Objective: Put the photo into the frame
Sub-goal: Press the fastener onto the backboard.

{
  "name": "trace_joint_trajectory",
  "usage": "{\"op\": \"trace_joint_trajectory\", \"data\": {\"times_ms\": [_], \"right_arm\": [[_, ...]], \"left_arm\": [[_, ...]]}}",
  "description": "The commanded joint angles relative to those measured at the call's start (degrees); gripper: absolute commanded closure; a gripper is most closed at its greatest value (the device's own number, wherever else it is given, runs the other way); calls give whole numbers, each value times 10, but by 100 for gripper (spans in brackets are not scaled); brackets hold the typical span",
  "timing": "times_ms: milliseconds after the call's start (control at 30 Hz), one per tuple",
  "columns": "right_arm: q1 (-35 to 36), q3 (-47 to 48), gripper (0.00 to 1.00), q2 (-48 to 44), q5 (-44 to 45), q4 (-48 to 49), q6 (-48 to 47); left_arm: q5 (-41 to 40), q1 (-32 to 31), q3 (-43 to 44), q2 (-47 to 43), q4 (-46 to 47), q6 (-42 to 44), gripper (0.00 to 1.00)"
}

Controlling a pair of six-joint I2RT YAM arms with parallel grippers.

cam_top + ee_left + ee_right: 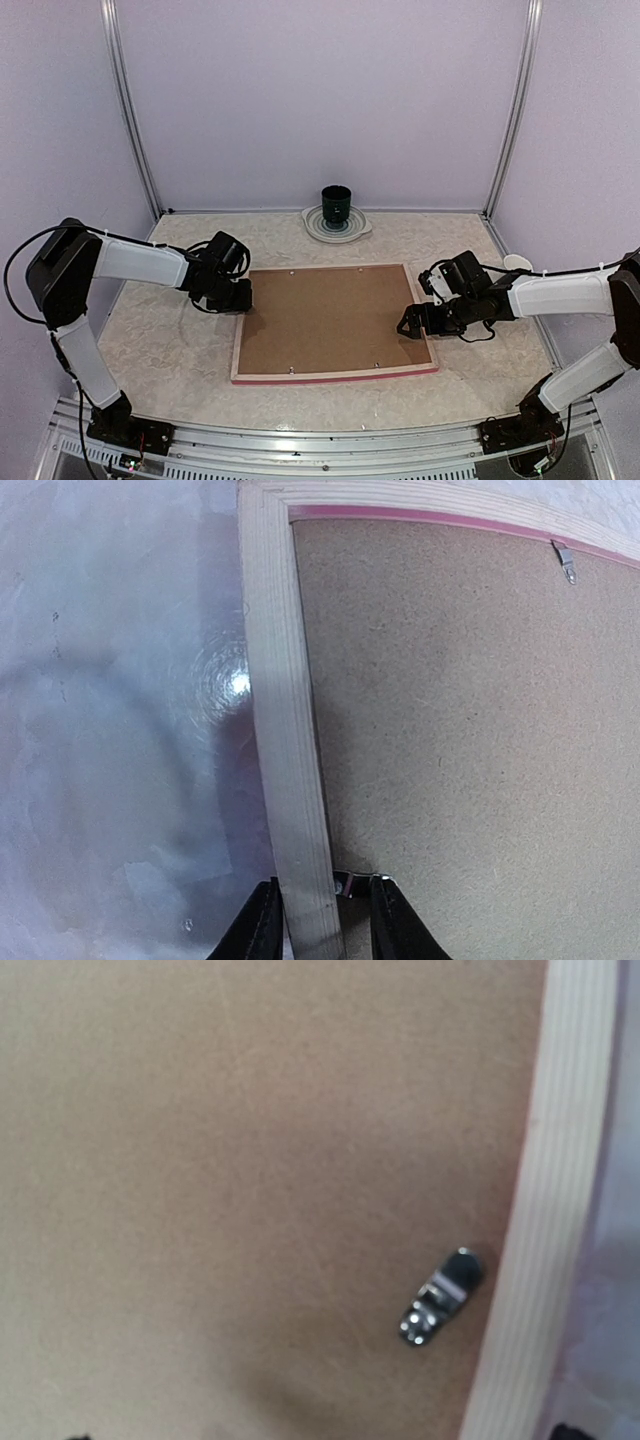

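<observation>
The frame [300, 377] lies face down in the middle of the table, its pale wood back up and a pink edge showing. A plain brown backing board [330, 318] fills it. The photo is hidden. My left gripper [236, 296] is at the frame's left rim [285, 730]. Its fingers [262, 925] stand a narrow gap apart, astride the rim and a small metal clip [350, 883]. My right gripper [415, 322] hovers over the board [250, 1160] by the right rim [540, 1210]. Its fingertips [568, 1430] barely show, wide apart, holding nothing.
A dark green cup [336, 204] stands on a pale plate [360, 231] at the back centre. More metal clips sit on the board near the rims [566, 562] [440, 1298]. A small white thing [516, 262] lies at the right edge.
</observation>
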Motion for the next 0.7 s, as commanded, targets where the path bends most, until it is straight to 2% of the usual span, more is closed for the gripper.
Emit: {"op": "trace_joint_trajectory", "data": {"times_ms": [0, 267, 667], "right_arm": [[-5, -1, 1, 1, -1, 5, -8], [-5, 5, 1, 5, -3, 3, -8], [-4, 9, 1, 8, -4, 1, -9]], "left_arm": [[12, 5, 5, 10, 14, 4, 69], [18, 13, -5, -21, 31, 2, 69], [37, 22, -5, -20, 38, 2, 69]]}}
